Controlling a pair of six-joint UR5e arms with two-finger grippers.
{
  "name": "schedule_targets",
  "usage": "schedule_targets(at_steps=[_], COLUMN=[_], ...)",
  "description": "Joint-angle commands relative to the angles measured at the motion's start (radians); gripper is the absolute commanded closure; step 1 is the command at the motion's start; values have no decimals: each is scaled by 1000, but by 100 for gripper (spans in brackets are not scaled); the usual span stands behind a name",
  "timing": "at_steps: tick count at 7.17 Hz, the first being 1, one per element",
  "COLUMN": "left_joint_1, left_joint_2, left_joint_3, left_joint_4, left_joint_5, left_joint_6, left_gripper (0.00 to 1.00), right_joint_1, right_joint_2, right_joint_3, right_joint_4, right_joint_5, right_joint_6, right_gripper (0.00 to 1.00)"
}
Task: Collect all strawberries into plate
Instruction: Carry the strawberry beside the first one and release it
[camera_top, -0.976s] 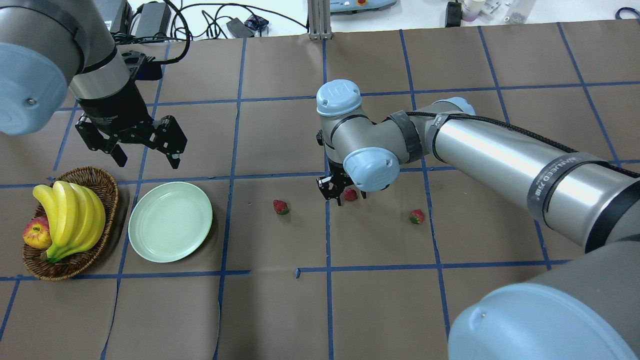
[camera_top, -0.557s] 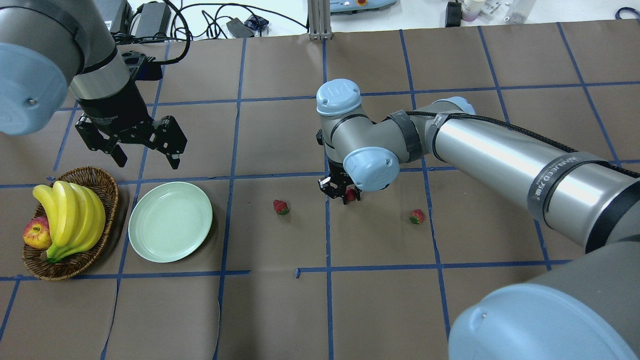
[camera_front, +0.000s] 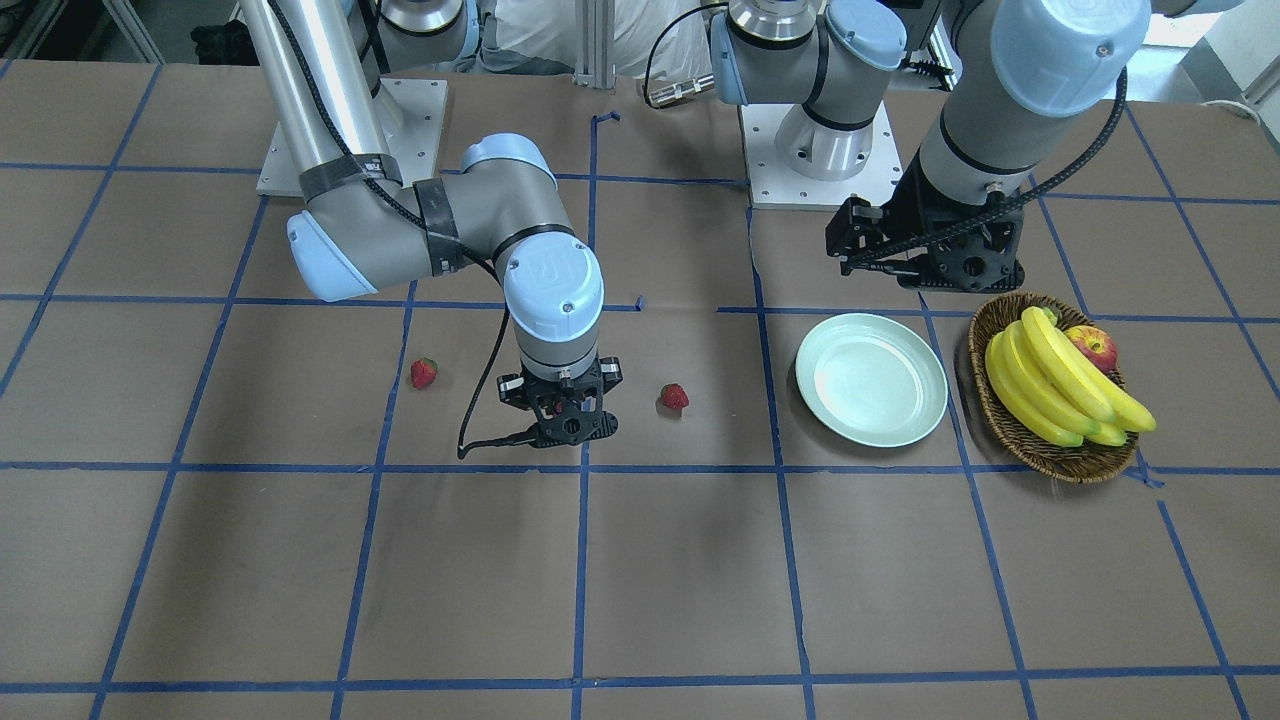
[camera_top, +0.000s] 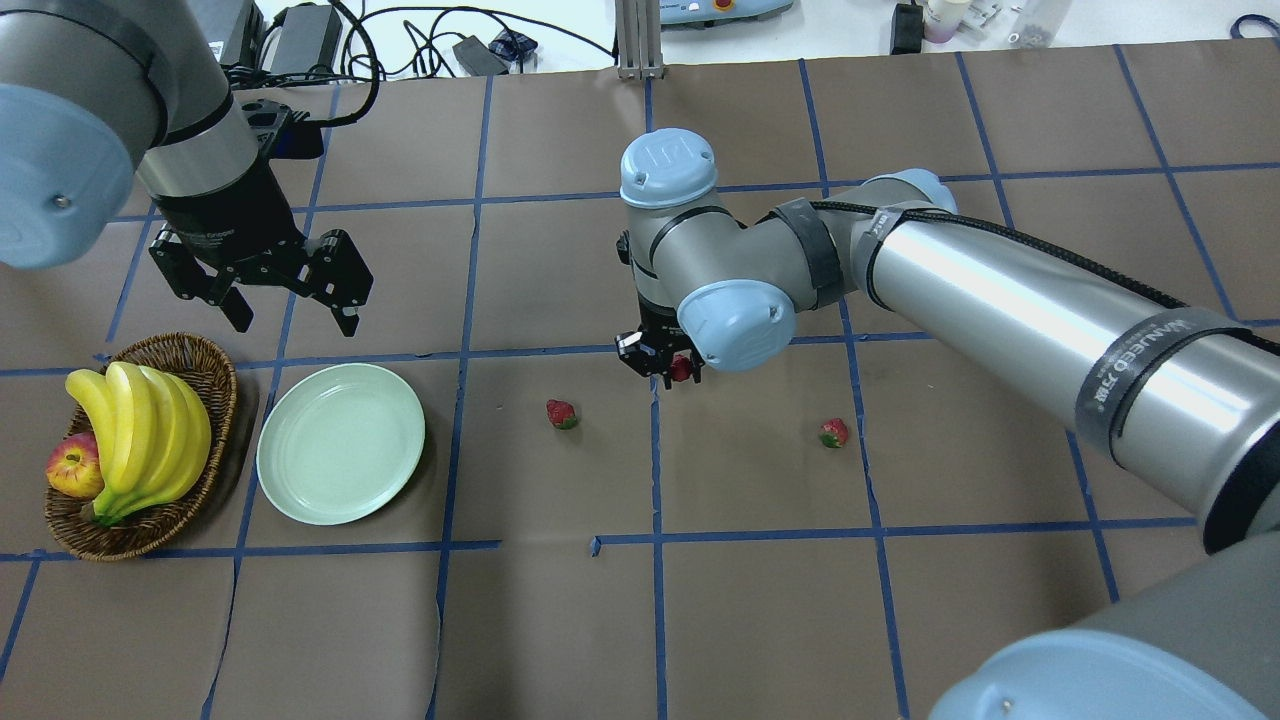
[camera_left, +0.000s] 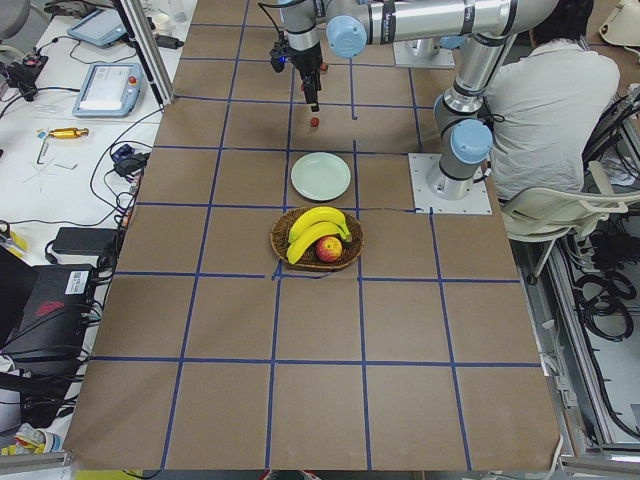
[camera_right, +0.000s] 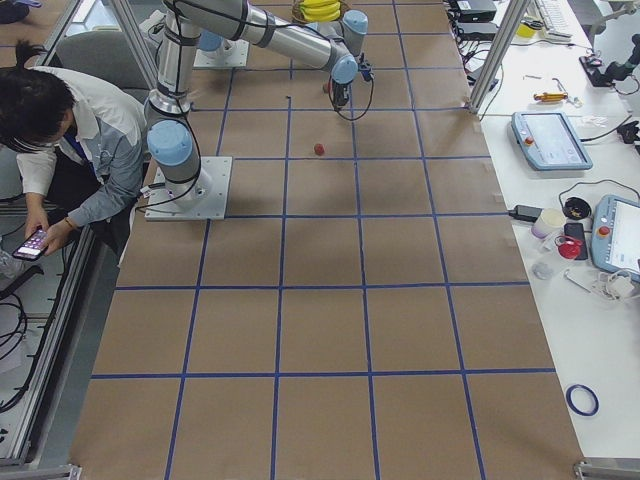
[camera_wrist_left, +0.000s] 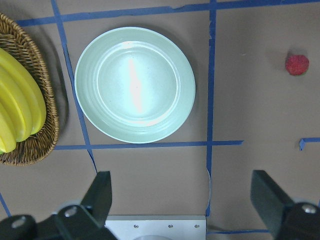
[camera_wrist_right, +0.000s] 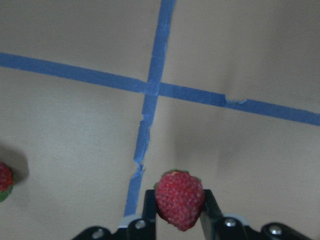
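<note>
Brown-papered table (camera_top: 560, 620): plate (camera_top: 340, 445) beside basket (camera_top: 226, 400), one strawberry (camera_top: 562, 414), another strawberry (camera_top: 833, 433) well apart.

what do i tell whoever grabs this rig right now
Right claw: shut on one small red bumpy strawberry, held above the brown paper table.
Left claw: open, empty, hovering near the round pale mint-green plate.
Plate: nothing on it.
Second strawberry lies on the table between plate and right claw; third strawberry lies further to the robot's right.
Done: one grasp. Left: drop this one in the plate, then fetch the other two.
</note>
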Motion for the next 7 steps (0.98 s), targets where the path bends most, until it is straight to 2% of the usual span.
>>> schedule_targets(at_steps=[1, 2, 4, 5, 6, 7], left_joint_1=[0, 0, 0, -2, 0, 0], left_joint_2=[2, 2, 2, 2, 3, 5], left_joint_3=[8, 10, 4, 4, 2, 2], left_joint_4=[2, 4, 4, 4, 4, 2], left_joint_5=[7, 7, 6, 6, 6, 6], left_joint_6=[8, 7, 7, 5, 5, 5], left_gripper=[0, 0, 0, 0, 0, 0], right_joint_1=[51, 57, 57, 57, 56, 56], right_joint_2=[4, 15, 44, 44, 41, 35], right_joint_3=[6, 8, 14, 12, 14, 12], right_joint_4=[-5, -46, -62, -66, -65, -60], right_joint_5=[71, 136, 134, 134, 131, 132], right_joint_6=[31, 28, 23, 26, 26, 32], right_gripper=[100, 100, 100, 63, 1, 0])
